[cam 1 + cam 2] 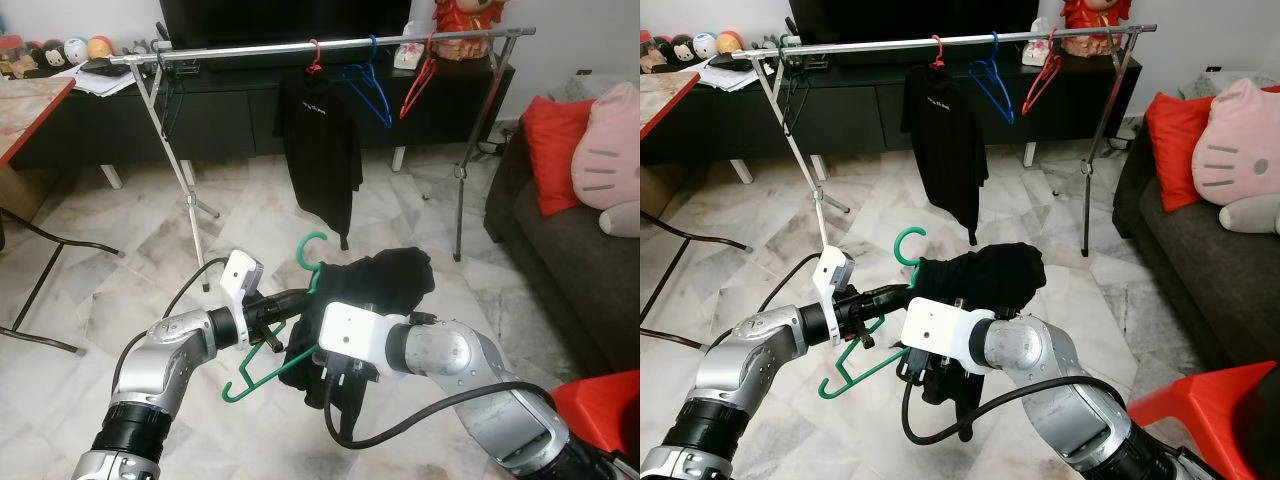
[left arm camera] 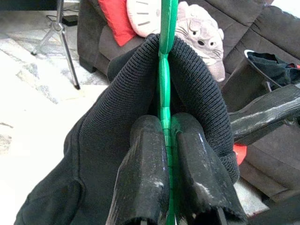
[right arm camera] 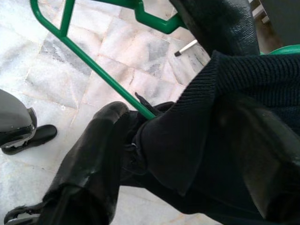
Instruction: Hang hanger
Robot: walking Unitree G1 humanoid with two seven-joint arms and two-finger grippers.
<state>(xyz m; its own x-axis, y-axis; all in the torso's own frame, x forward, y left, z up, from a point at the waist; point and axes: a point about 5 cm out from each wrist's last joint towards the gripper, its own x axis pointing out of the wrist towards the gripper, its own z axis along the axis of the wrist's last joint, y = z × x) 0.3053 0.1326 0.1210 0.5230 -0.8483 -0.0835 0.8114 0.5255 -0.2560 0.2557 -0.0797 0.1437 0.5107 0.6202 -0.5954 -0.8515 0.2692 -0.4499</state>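
Observation:
I hold a green plastic hanger (image 1: 248,381) low in front of me, with a black knit garment (image 1: 385,275) draped over it. My left gripper (image 1: 275,325) is shut on the hanger's bar; in the left wrist view its fingertips (image 2: 145,136) pinch the green hanger (image 2: 166,47) between folds of the knit garment (image 2: 117,117). My right gripper (image 3: 178,159) is open around the garment's hanging fabric just below the hanger. Ahead stands the silver clothes rail (image 1: 260,48), well above and beyond both grippers.
On the rail hang a black T-shirt (image 1: 320,150) on a red hanger, a blue hanger (image 1: 368,85) and a red hanger (image 1: 418,85). A dark sofa (image 1: 560,250) with a red cushion (image 1: 555,150) is on the right, a table (image 1: 30,100) on the left, a red stool (image 1: 600,400) near right.

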